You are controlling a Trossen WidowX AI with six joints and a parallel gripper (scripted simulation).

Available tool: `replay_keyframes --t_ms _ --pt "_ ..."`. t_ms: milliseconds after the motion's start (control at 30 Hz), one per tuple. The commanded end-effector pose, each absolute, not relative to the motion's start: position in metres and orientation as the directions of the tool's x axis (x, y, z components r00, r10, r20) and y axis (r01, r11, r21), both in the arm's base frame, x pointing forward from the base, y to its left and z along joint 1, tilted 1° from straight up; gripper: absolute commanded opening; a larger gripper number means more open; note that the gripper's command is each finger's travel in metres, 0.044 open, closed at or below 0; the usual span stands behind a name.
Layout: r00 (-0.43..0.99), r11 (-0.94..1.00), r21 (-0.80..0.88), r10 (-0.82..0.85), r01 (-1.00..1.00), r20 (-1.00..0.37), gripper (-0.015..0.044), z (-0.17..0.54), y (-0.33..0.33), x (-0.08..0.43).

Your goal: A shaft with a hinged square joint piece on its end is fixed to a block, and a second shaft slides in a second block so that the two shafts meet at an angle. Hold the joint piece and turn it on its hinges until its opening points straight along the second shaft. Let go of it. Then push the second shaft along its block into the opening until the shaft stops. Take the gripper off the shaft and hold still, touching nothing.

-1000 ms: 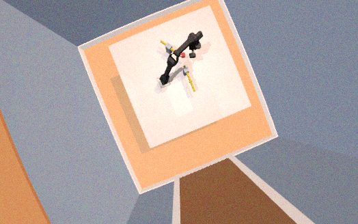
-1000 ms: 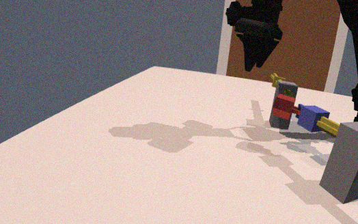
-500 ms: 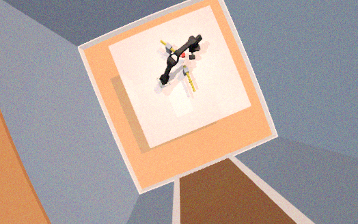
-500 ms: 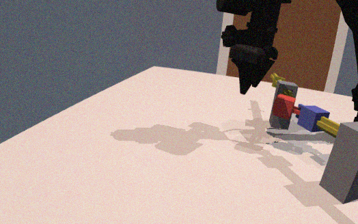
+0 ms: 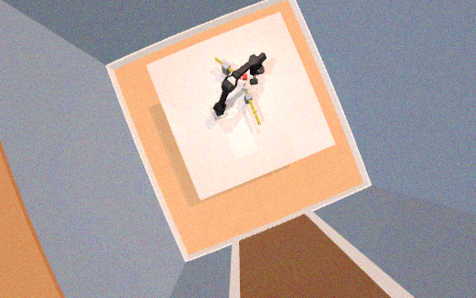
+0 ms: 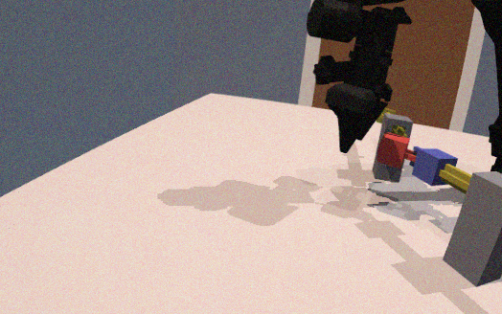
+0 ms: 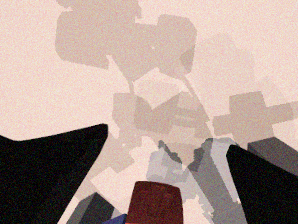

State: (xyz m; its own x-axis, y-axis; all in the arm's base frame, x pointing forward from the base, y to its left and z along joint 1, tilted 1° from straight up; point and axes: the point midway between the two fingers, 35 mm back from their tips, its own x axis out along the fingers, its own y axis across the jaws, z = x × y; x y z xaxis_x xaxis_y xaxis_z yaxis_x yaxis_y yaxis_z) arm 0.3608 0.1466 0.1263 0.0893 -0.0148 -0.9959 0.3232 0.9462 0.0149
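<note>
High top view, low close side view, downward wrist closeup

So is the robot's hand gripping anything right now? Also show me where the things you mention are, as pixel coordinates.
No: the gripper (image 6: 346, 149) (image 7: 169, 141) is open, its jaws wide apart with nothing between them.

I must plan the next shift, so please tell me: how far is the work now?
Nothing looks finished. The pincer is open above the table, holding nothing, near the red joint piece, perhaps about to grip it. Left: turning that piece, releasing it, sliding the second shaft in, and withdrawing. Its present alignment I cannot judge.
</note>
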Motion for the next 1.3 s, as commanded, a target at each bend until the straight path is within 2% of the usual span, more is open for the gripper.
replay_keyframes --t_ms 0,367,1133,1267 --pt "0.094 0.947 0.021 -0.009 0.321 -0.996 0.044 0.128 0.153 0.348" --pt "0.091 0.947 0.021 -0.008 0.321 -0.996 0.044 0.125 0.164 0.311" --pt "0.091 0.947 0.021 -0.008 0.321 -0.996 0.044 0.094 0.165 0.311" --pt "0.091 0.947 0.021 -0.008 0.321 -0.996 0.0335 0.094 0.165 0.311"
